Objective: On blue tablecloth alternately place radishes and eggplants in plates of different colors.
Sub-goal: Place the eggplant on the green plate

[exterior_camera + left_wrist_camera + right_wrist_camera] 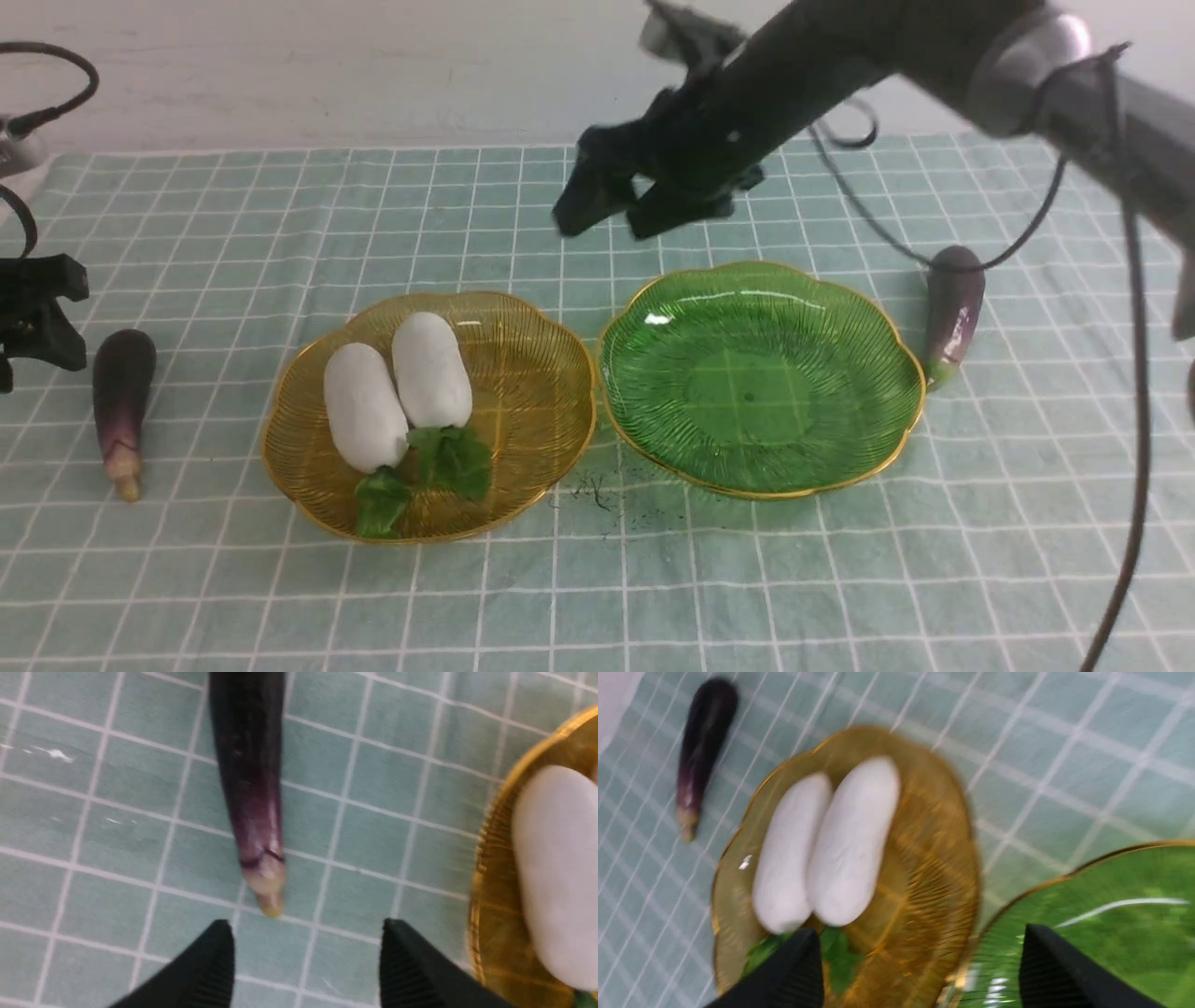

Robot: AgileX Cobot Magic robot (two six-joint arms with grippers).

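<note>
I see the blue tablecloth (280,233) covering the whole worktop, with two plates side by side near its middle. The yellow plate (551,373) sits toward the left edge and the green plate (761,392) toward the right, their rims nearly touching. Both radishes lie in the yellow plate, the left radish (362,407) pressed against the right radish (430,370), with their leafy ends pointing to the near edge. The green plate holds nothing. One eggplant (121,401) lies on the cloth close to the left edge, well apart from the yellow plate, stem toward the near edge. The other eggplant (954,308) lies toward the right edge, its stem end right at the green plate's rim; I cannot tell whether they touch. My left gripper (306,933) is by the left edge with its jaws spread and empty, the left eggplant's stem tip just short of them. My right gripper (607,222) hangs above the cloth on the far side of the two plates, jaws likewise released and holding nothing.
</note>
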